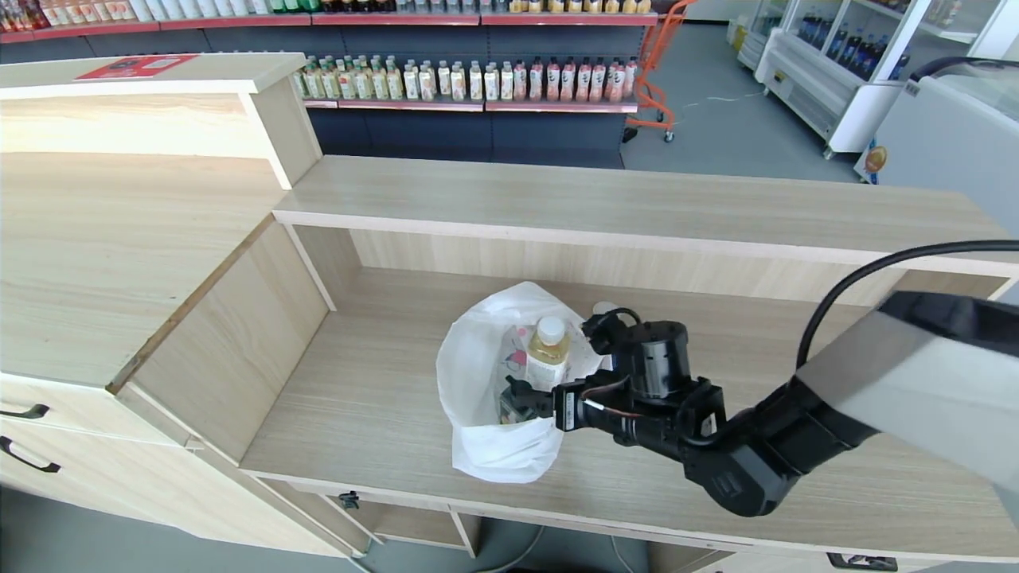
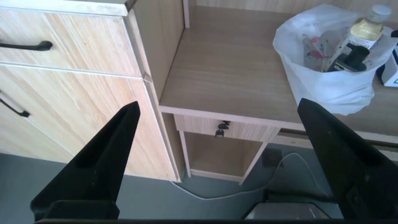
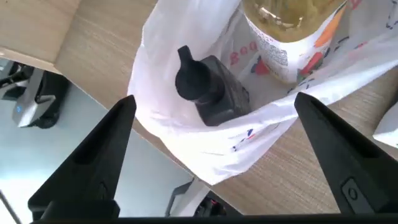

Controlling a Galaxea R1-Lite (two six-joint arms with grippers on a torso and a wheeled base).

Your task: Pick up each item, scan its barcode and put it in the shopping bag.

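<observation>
A white shopping bag [image 1: 486, 446] stands open on the lower counter. Inside it a juice bottle [image 1: 548, 354] with a white cap stands upright. Beside it sits a dark bottle with a black cap [image 3: 211, 93]. My right gripper [image 1: 521, 396] hangs over the bag's mouth, open, with nothing between its fingers [image 3: 93, 162]; the dark bottle lies just below them and apart from them. The juice bottle [image 3: 292, 31] is a little past the right gripper [image 3: 214, 102]. My left gripper [image 2: 219, 104] is open and empty, raised near the counter's left front corner, far from the bag [image 2: 329, 87].
A small white item [image 2: 390, 68] lies on the counter right of the bag. The counter [image 1: 358, 414] is a recess with a side wall at left and a raised shelf [image 1: 637, 199] behind. Drawers with black handles [image 2: 25, 45] are at the left front.
</observation>
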